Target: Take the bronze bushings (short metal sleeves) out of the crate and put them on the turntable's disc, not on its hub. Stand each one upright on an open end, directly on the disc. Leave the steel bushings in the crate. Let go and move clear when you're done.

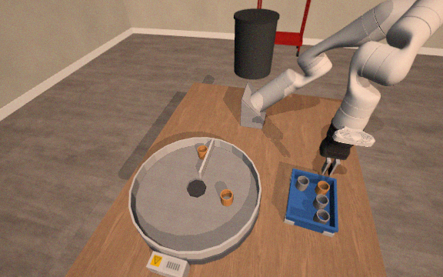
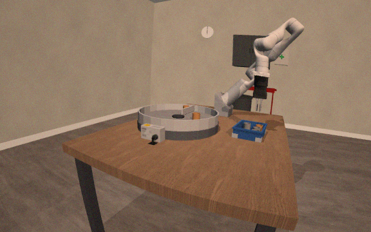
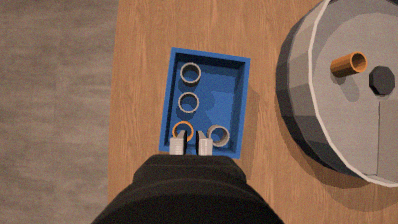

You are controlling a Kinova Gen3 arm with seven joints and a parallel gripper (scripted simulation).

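Claw: yours (image 1: 331, 167) (image 2: 259, 105) (image 3: 191, 144) is partly open with nothing in it, hanging above the crate's end.
Crate: your blue one (image 1: 288, 196) (image 2: 249, 135) (image 3: 244, 107) sits on the surface (image 1: 275, 246) (image 2: 185, 167) (image 3: 140, 30) beside the turntable (image 1: 260, 188) (image 2: 185, 125) (image 3: 314, 85), one bronze bushing (image 1: 323, 192) (image 3: 175, 132) and three steel ones inside.
Disc: you've got two bronze bushings standing on it, one near the divider (image 1: 207, 158) (image 2: 188, 110), the other (image 1: 227, 202) (image 2: 196, 116) (image 3: 345, 67) out from the hub (image 1: 196, 188) (image 2: 178, 116) (image 3: 382, 81).

Dim, warm light, visible grain, slightly soft detail, and soft-edged shadows across the tabletop (image 1: 275, 250) (image 2: 185, 167) (image 3: 145, 30).
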